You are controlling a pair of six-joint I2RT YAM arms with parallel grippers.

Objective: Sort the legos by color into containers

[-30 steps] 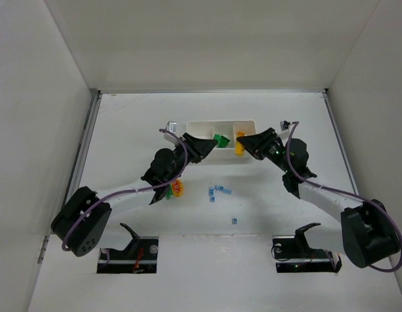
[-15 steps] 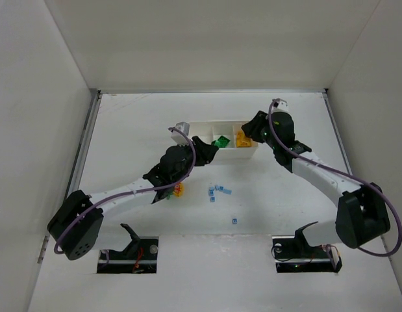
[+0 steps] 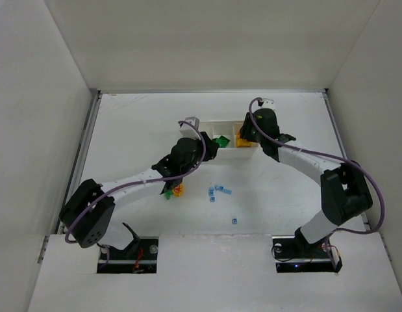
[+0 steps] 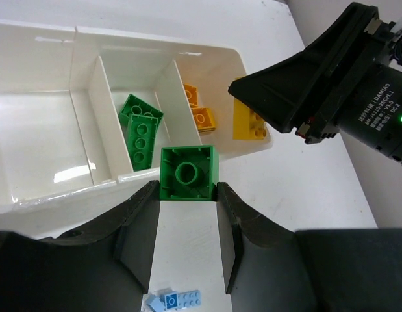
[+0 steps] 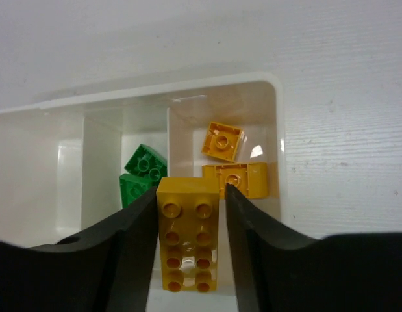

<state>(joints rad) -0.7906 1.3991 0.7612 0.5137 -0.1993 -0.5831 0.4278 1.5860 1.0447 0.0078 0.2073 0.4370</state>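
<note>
The white three-compartment tray stands mid-table. My left gripper is shut on a green brick and holds it just short of the tray's near wall, in front of the middle compartment, which holds green bricks. My right gripper is opening to let go of a long yellow-orange brick, studs up, over the near edge of the right compartment. That compartment holds two yellow bricks. The left compartment is bare. The right gripper shows close beside the left one's brick.
A yellow brick and a green brick lie on the table under the left arm. Small light blue bricks lie in front of the tray, one more nearer the bases. White walls enclose the table.
The right arm has reached further toward the tray. The right gripper carried the yellow brick down and left over the right compartment. The left gripper lowered the green brick in front of the middle compartment.
</note>
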